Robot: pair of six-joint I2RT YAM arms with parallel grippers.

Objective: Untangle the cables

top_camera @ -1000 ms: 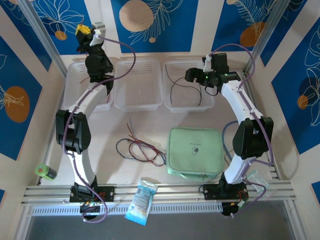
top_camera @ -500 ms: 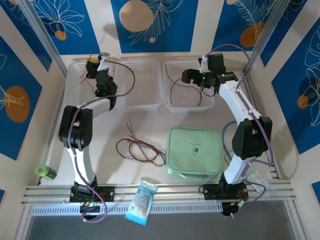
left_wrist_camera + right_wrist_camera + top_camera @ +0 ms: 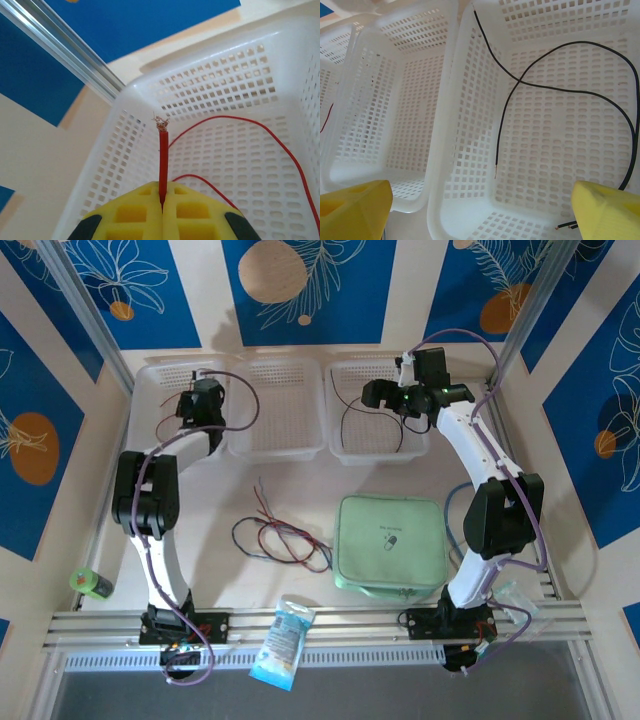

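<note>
Now left pincer lower, in basket.

A small dark mark on the green pouch is too tiny to read.

Cream table: three white baskets along far edge, loose cables mid-table, green pouch just right.

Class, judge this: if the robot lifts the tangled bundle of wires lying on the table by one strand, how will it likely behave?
The bundle is thin and loosely looped, so it would probably droop, not hold shape. Its crossing strands may drag each other along. It looks light, likely sliding easily on the table.
</note>
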